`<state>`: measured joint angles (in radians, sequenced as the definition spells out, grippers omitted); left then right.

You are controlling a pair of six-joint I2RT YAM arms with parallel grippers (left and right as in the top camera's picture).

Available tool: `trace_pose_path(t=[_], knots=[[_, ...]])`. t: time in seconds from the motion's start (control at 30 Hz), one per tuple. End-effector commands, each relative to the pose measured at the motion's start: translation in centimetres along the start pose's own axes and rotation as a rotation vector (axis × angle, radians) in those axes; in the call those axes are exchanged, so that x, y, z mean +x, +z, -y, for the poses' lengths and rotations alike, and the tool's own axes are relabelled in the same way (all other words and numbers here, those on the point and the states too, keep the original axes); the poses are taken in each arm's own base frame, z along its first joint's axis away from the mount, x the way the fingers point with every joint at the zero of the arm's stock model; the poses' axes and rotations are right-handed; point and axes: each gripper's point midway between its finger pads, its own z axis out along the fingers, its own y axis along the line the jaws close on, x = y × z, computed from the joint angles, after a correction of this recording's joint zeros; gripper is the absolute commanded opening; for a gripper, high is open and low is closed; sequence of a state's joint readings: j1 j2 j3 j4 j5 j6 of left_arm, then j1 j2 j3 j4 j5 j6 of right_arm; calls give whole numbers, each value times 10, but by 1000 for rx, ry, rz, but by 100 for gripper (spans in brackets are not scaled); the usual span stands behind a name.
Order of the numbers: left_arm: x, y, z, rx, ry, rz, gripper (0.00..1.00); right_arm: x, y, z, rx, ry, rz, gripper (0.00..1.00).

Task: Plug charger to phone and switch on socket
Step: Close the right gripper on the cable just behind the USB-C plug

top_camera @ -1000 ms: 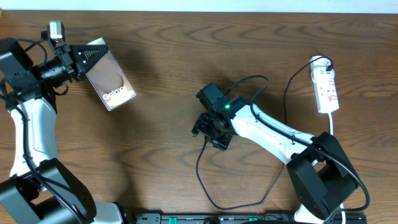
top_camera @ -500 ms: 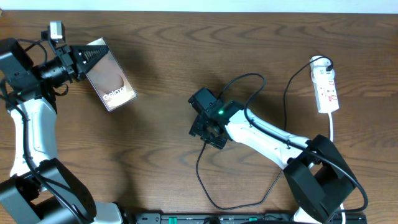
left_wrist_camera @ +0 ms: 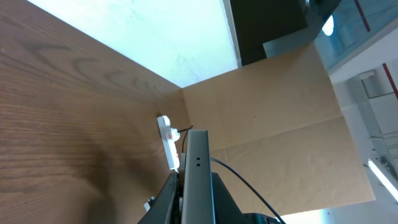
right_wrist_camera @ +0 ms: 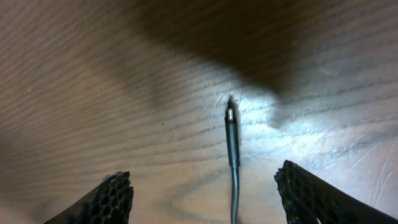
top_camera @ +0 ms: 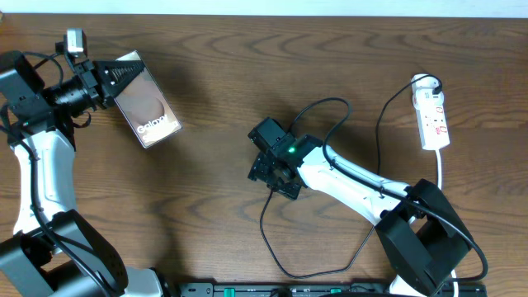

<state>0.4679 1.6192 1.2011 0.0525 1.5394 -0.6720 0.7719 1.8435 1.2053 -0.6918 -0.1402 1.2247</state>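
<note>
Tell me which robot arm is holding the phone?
The left arm. The left end effector is closed on one end of the phone. The right end effector is open and empty, hovering over the charger tip.

Overhead evenly lit, r. wrist blurry, shadow, glare

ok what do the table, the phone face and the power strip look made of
The table looks like wood or wood-look laminate, matte, with grain lines. The phone face seems glass: glossy bronze sheen. The power strip looks like smooth white moulded plastic.
</note>
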Motion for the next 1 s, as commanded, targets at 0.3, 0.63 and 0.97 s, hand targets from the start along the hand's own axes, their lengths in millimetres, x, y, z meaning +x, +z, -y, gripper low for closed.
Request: trace_pose_path(t=[0.3, 0.63, 0.97], knots=[[6, -1, 9, 23, 26, -19, 7, 9, 5, 7, 40, 10, -43, 77], [5, -1, 9, 23, 27, -19, 7, 13, 22, 10, 60, -3, -79, 76], [5, -1, 8, 20, 26, -17, 8, 10, 36, 21, 114, 4, -73, 77]])
